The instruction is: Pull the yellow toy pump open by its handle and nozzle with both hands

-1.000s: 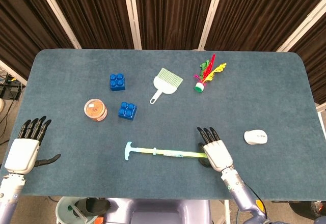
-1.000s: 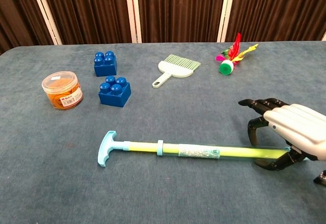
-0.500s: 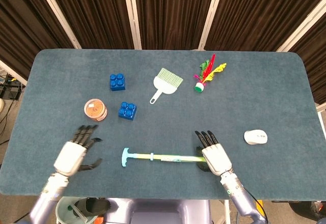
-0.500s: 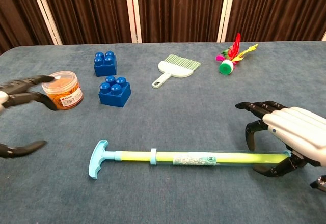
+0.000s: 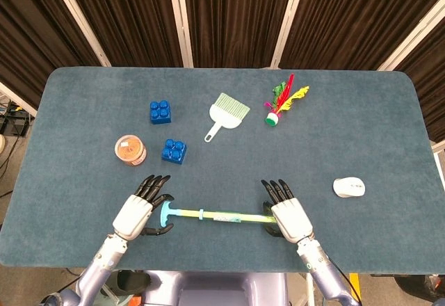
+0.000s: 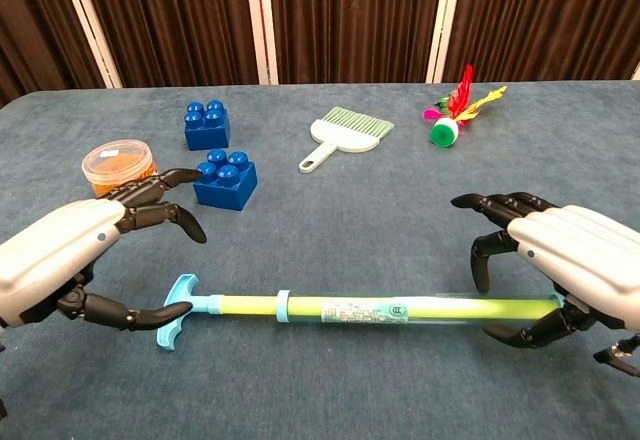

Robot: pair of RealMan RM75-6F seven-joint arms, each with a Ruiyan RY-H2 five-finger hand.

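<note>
Near edge of the desk (image 5: 389,146): yellow toy pump (image 6: 380,309) lying flat, crosswise. Right robot hand (image 6: 560,260) curled around its nozzle end; whether clamped, impossible to tell. Left robot hand (image 6: 70,260) fingers apart, cupped around the blue T-handle (image 6: 178,310), apparently not touching. Barrel label print unreadable. Farther back: labelled orange jar (image 6: 120,165), writing illegible.
</note>
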